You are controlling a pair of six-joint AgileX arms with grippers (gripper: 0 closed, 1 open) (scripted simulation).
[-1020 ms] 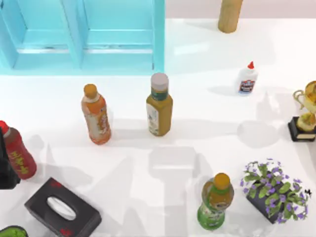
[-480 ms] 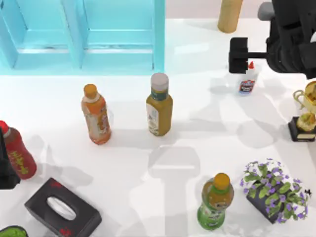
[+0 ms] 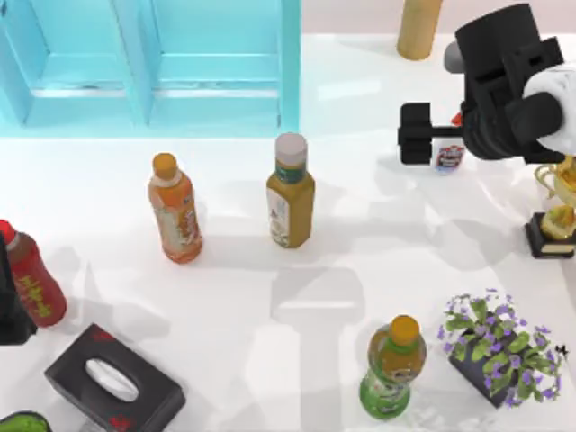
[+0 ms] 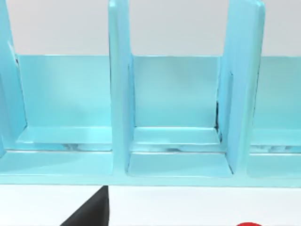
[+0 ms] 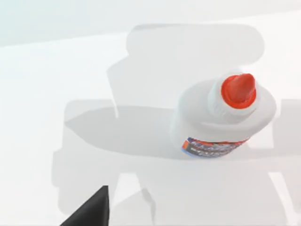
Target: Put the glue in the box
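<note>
Here: right gripper [image 3: 441,135] above the glue [image 3: 448,155].
Glue upright, right of the blue box [image 3: 148,63]; grip state unclear.

Top view: looked down from above the table [image 3: 270,360], taking in the blue box [image 3: 148,63] along the far edge, the bottles mid-table and the right arm at upper right.
Left wrist view: sat low and close, facing level into the blue box's [image 4: 174,141] open compartments, with a strip of table [image 4: 188,207] beneath.
Right wrist view: hung above the glue [image 5: 221,117], tilted down onto it at near range, white table [image 5: 70,70] around.
Shared, top and left wrist: the box's dividers.
Shared, top and right wrist: the glue [image 3: 448,155] and the tabletop under it.
</note>
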